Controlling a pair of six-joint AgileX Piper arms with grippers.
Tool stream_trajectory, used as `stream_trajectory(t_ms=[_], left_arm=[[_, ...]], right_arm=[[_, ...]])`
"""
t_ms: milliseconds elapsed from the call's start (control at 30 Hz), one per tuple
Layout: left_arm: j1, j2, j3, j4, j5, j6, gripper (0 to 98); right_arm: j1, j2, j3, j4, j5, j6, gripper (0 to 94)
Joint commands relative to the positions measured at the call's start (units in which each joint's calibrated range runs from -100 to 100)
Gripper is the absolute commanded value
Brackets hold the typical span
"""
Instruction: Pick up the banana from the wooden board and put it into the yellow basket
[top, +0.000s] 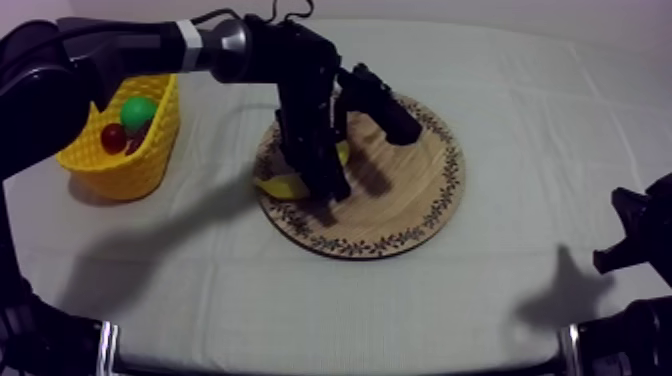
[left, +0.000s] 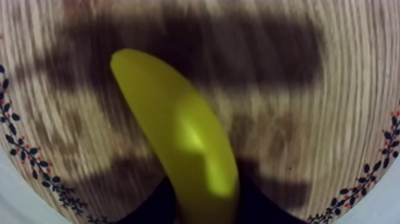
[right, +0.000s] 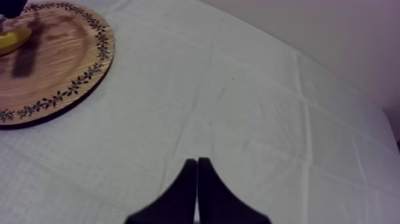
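- A yellow basket (top: 105, 170) stands at the table's left side, holding a green fruit (top: 138, 110) and a small red fruit (top: 113, 137).
- The left arm reaches from the upper left, past the basket, down to the board's left part.
- The banana (left: 178, 137) lies on the round wooden board (top: 400, 200), near its patterned left rim.
- The left gripper (top: 318, 185) is down on the banana, its black fingers (left: 156, 205) closing on both sides of one end.
- The grey-white cloth (top: 500, 300) is bare to the right of the board.
- The right gripper (right: 197, 161) sits low at the table's right side, well apart from the board, fingers pressed together on nothing.
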Motion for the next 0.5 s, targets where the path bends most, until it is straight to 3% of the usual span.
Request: stream_trajectory(t_ms=[0, 467], left_arm=[[0.1, -0.1, 0.0, 0.07, -0.2, 0.2, 31.1], [0.5, -10.9, 3.0, 0.94, -0.1, 3.9, 22.3]], right_arm=[[0.0, 0.0, 0.0, 0.0, 0.0, 0.0, 0.3], [0.0, 0.0, 0.0, 0.0, 0.0, 0.0, 0.3]])
